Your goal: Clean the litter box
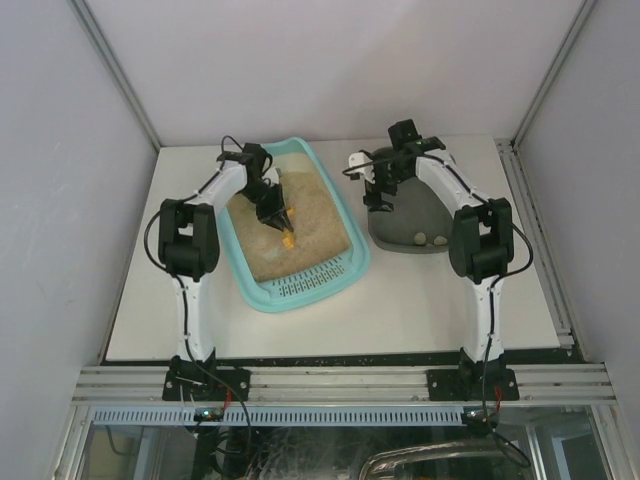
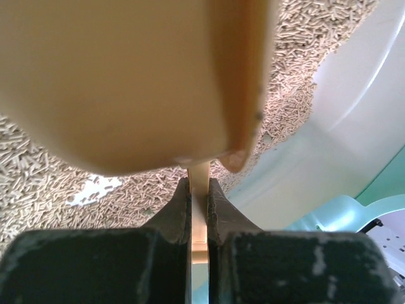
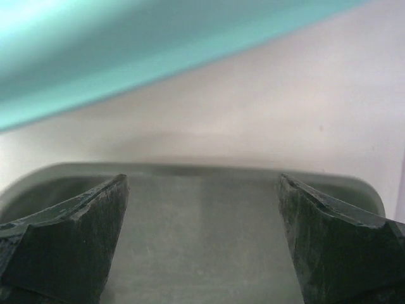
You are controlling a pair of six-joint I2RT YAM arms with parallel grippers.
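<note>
The light-teal litter box (image 1: pixel 362 262) lies left of centre, filled with tan litter (image 1: pixel 305 215), its slotted grate (image 1: pixel 310 283) at the near end. My left gripper (image 1: pixel 272 210) is down in the box, shut on the thin handle of a yellow scoop (image 1: pixel 287 238). In the left wrist view the handle sits clamped between the fingers of my left gripper (image 2: pixel 199 190), and the scoop's bowl (image 2: pixel 126 82) hangs over the litter pellets (image 2: pixel 38 190) beside the box's pale wall (image 2: pixel 354 126). My right gripper (image 1: pixel 380 200) is open and empty, low over the dark grey tray (image 1: pixel 405 215).
The grey tray holds two small pale lumps (image 1: pixel 428 239) at its near end. In the right wrist view my right gripper (image 3: pixel 202 190) faces the tray floor (image 3: pixel 202 253), with the litter box rim (image 3: pixel 126 57) beyond. Grey enclosure walls (image 1: pixel 60 200) stand round the white table (image 1: pixel 400 310).
</note>
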